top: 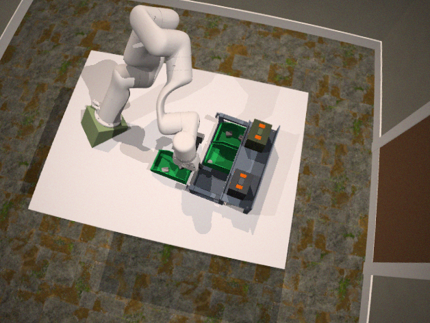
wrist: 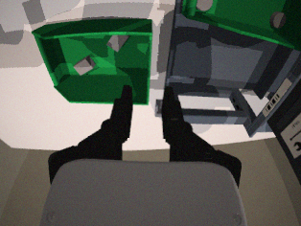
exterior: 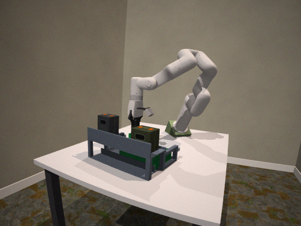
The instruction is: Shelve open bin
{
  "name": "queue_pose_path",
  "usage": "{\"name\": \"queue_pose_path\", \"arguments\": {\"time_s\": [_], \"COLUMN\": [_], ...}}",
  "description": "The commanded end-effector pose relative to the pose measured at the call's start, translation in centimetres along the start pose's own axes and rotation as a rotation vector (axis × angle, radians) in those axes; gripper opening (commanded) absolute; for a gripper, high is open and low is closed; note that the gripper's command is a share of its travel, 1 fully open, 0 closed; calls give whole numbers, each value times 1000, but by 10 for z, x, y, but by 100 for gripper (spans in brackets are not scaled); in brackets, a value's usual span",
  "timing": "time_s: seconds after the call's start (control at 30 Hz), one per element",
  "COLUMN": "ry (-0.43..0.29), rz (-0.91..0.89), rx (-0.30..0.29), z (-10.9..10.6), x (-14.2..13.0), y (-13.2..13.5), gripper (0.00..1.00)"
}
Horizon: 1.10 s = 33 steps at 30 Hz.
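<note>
The green open bin point(top: 166, 162) point(wrist: 96, 58) stands on the white table point(top: 104, 187), just left of the grey shelf point(top: 222, 199) point(exterior: 116, 141). Two small grey parts point(wrist: 116, 42) lie in it. My gripper point(exterior: 134, 120) point(wrist: 148, 97) hangs above the bin's wall on the shelf side, one finger over the inside and one outside, fingers partly open with nothing between them. The free place point(top: 207, 183) point(wrist: 217, 65) is the near end of the row. Two more green bins point(top: 227, 133) point(top: 218, 157) stand level in the row.
Two dark boxes with orange marks point(top: 259, 133) point(top: 241, 183) point(exterior: 108, 122) point(exterior: 145, 136) stand on the shelf's upper board, behind the bins. The arm's green base point(top: 98, 126) point(exterior: 177, 131) sits at the table's far side.
</note>
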<state>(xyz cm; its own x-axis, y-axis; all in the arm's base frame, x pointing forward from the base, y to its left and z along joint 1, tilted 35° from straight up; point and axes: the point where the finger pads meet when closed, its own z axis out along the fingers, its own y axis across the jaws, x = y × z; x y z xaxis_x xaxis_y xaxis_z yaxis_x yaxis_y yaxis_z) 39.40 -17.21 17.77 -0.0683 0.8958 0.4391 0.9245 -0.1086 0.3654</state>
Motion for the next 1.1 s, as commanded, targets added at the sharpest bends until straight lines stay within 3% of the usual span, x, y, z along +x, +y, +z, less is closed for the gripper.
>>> {"name": "queue_pose_path", "arguments": {"time_s": [0.0,1.07], "ry": [-3,-3], "rz": [0,0], "rx": [-4,-4], "z": [2,21], "x": [-1,-1], "y": [1,1], "gripper": [33,33]}}
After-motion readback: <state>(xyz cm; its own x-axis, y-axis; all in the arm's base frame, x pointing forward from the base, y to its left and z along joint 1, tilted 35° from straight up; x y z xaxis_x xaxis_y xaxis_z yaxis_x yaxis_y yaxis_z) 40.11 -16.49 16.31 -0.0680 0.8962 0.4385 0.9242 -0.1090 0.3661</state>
